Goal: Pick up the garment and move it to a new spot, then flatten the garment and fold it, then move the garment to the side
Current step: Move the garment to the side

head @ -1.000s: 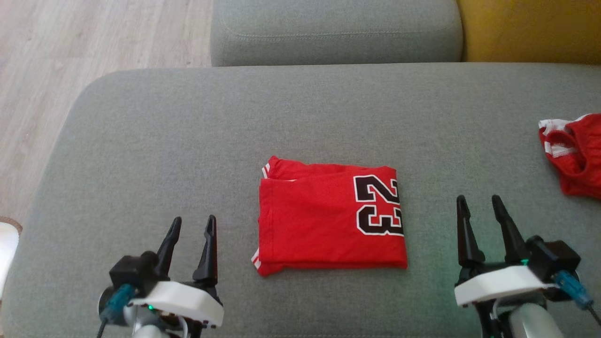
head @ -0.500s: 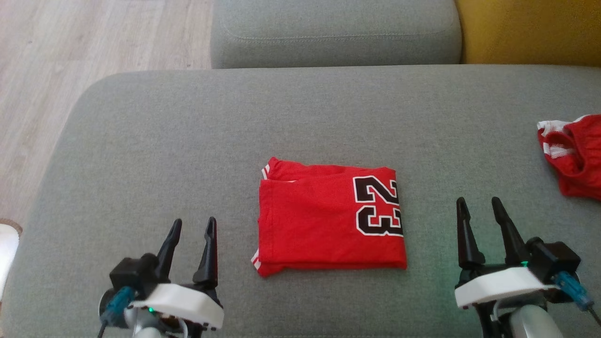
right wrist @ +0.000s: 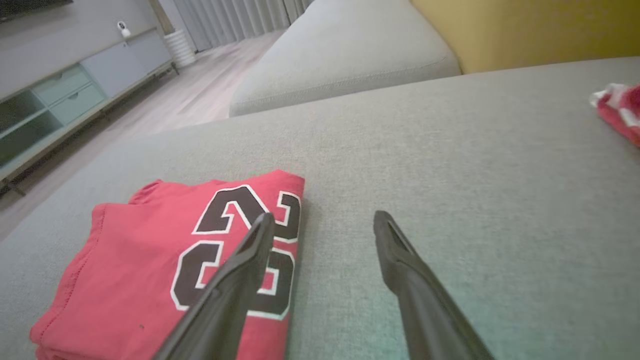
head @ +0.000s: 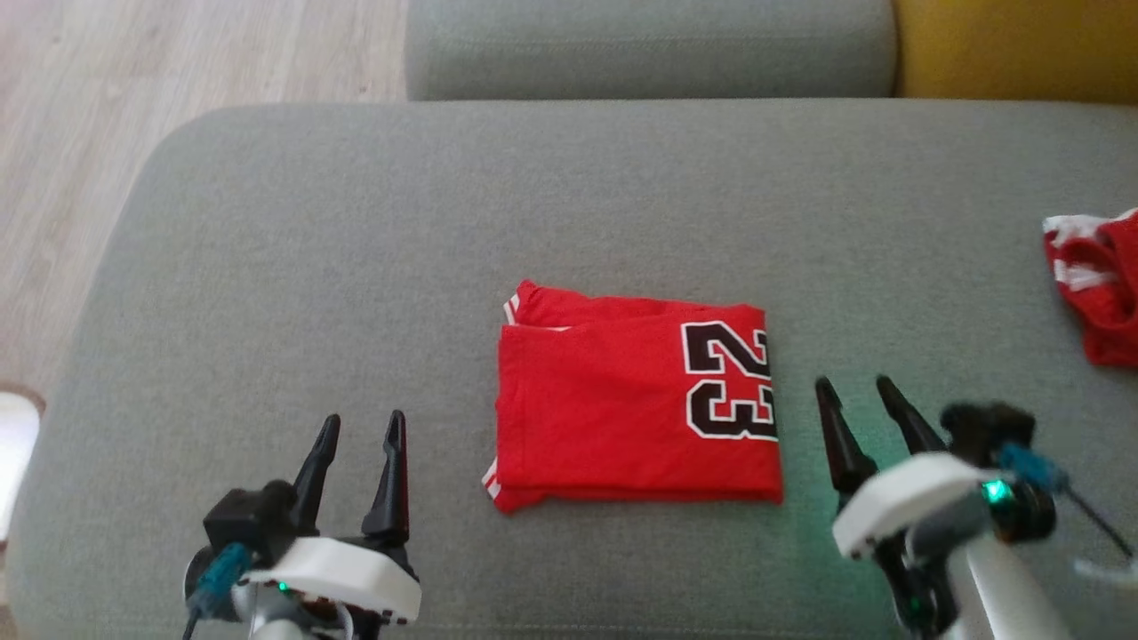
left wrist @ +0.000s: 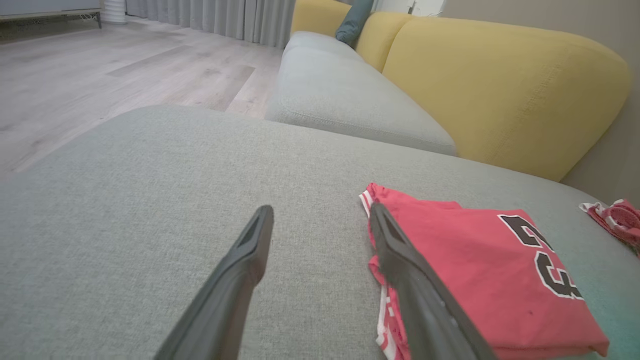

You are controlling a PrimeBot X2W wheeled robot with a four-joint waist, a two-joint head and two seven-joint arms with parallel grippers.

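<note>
The garment (head: 622, 404) is a red jersey with a black "23", folded into a neat rectangle in the middle of the grey cushion (head: 356, 249). My left gripper (head: 363, 425) stands open to its left, apart from it, nothing between its fingers. In the left wrist view the garment (left wrist: 475, 270) lies just right of the left gripper (left wrist: 320, 215). My right gripper (head: 853, 389) is open, close to the garment's right edge. The right wrist view shows the right gripper (right wrist: 322, 220) over the numbered edge of the garment (right wrist: 150, 260), its left finger above the cloth.
A second red and white garment (head: 1098, 284) lies crumpled at the cushion's right edge. Behind are another grey seat cushion (head: 649, 44) and a yellow backrest (head: 1013, 44). Wooden floor (head: 89, 133) lies off the cushion's left edge.
My right gripper has moved left toward the garment's right edge and tilted. The camera has shifted a little. The left gripper and garment have stayed put.
</note>
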